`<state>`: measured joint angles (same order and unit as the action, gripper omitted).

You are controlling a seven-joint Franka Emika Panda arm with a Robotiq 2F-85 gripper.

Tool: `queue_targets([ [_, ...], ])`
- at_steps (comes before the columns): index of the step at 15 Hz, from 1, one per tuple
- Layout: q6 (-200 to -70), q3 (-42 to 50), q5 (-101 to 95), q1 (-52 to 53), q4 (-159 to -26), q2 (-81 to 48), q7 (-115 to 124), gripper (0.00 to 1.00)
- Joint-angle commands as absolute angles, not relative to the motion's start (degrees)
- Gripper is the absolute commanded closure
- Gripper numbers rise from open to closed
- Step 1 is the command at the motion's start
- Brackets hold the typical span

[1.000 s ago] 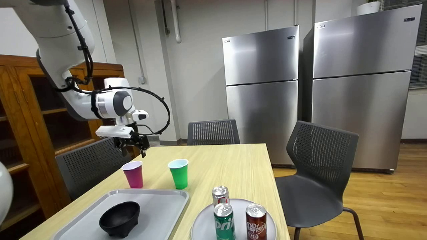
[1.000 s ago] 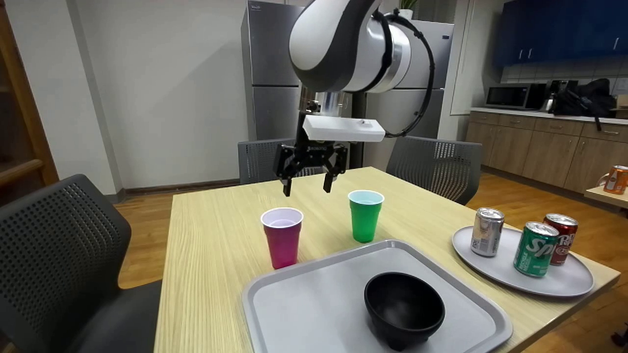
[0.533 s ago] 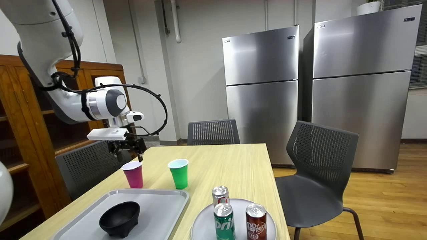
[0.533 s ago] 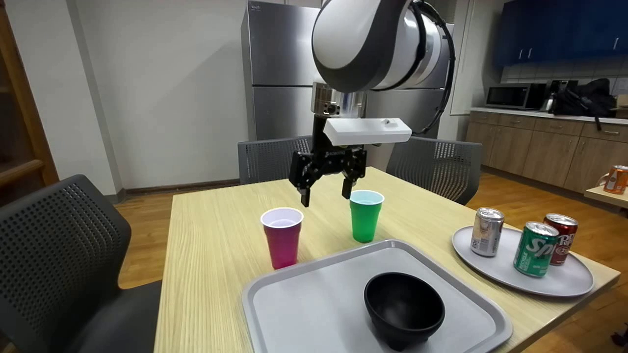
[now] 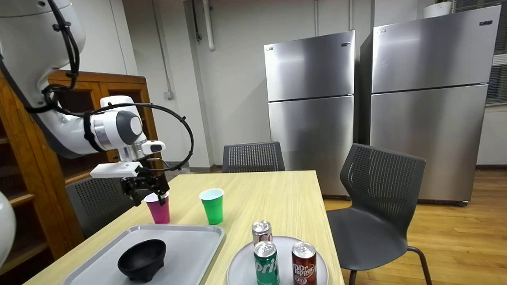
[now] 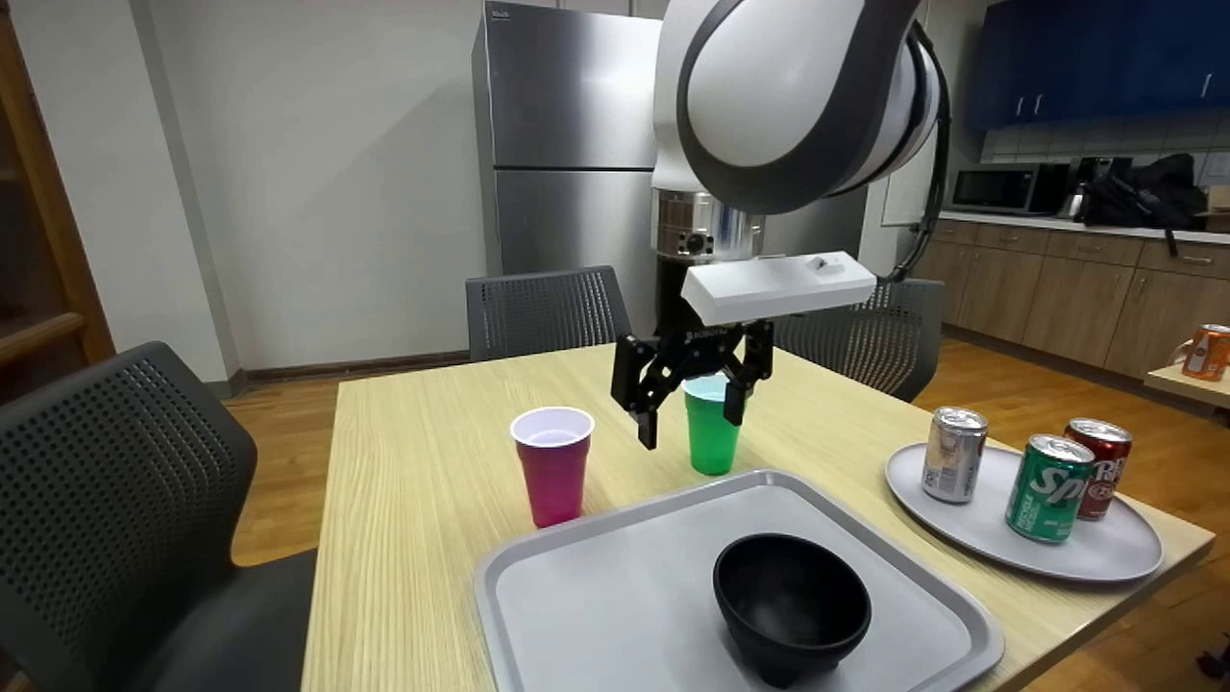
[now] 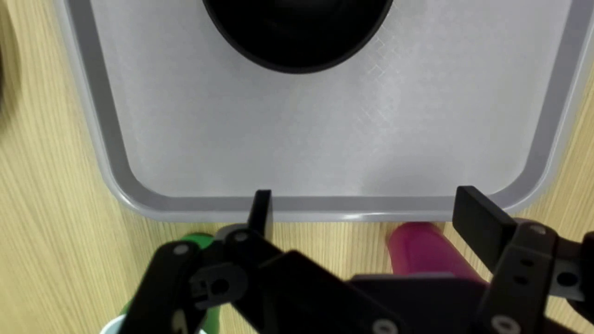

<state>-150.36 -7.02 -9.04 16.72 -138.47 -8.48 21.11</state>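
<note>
- The gripper [image 6: 692, 432] points down, right of centre in an exterior view, above the table [image 6: 413, 500]; its jaws stand wide apart.
- The white arm [image 5: 113, 130] leads down to it from the upper left of an exterior view.
- The green cup [image 6: 711, 447] stands upright, right of centre in an exterior view, partly hidden by the gripper.
- The magenta cup [image 6: 554, 471] stands upright, left of centre in an exterior view, just beside the grey tray [image 6: 615, 620].
- The grey tray fills the lower middle of that frame and bears 1 black bowl [image 6: 793, 610].
- In the wrist view, the black bowl is cut by the top edge; the tray's rim crosses the gap between the jaws. The green cup shows at the lower left and the magenta cup at the lower right, each partly covered by the gripper.
- A round plate [image 6: 1105, 557] at the right of an exterior view holds 1 silver can [image 6: 954, 457], 1 green Sprite can [image 6: 1049, 490] and 1 red Dr Pepper can [image 5: 304, 265].
- 2 steel refrigerators [image 5: 313, 126] stand at the upper right of an exterior view.
</note>
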Motion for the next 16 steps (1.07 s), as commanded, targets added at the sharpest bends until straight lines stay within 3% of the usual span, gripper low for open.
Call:
queue_targets([
  [1, -148.7, -7.8, -10.9, 17.4, -142.4, -5.1, 26.9, 0.0],
  [16, -144.8, -10.5, -1.7, 17.9, -142.8, -11.3, 36.1, 0.0],
])
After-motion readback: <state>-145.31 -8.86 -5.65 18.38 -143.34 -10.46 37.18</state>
